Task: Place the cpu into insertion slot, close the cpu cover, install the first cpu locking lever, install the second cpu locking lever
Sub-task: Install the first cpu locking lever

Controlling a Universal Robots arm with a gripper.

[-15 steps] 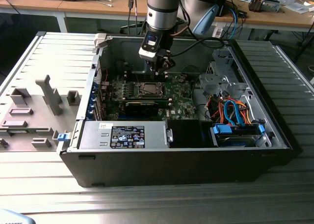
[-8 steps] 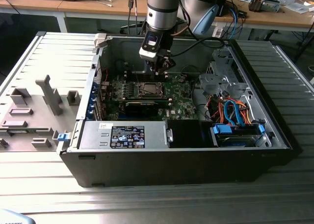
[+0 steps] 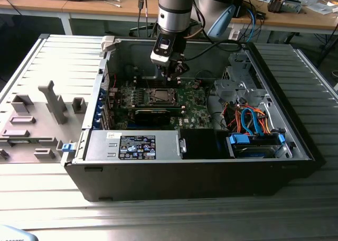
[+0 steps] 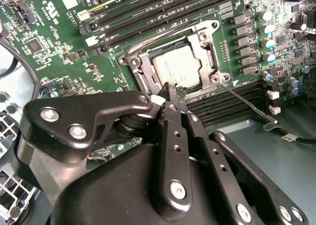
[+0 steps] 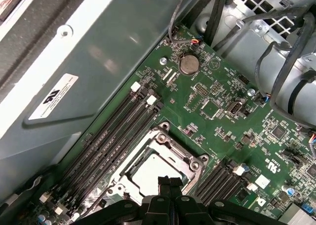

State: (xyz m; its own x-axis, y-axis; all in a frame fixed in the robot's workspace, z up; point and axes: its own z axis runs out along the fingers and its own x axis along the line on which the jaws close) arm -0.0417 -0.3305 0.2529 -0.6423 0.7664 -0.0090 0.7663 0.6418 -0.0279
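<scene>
— Where's the black claw (image 4: 175,93)?
— Pinched narrow with nothing between its tips, right at the edge of the square, silver-rimmed insertion slot (image 4: 134,62).
— And the flat silver-grey cpu (image 4: 180,67)?
— Seated in that slot, with the thin silvery cpu cover (image 4: 170,40) lying around it. Beyond the slot run long black memory rails (image 4: 148,10).

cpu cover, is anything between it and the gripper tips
Nothing visible does. In the second wrist view the gripper, tips shut, hangs right at the near edge of the cpu cover, which frames the cpu. A thin lever rod sticks out to one side, clear of that gap.
</scene>
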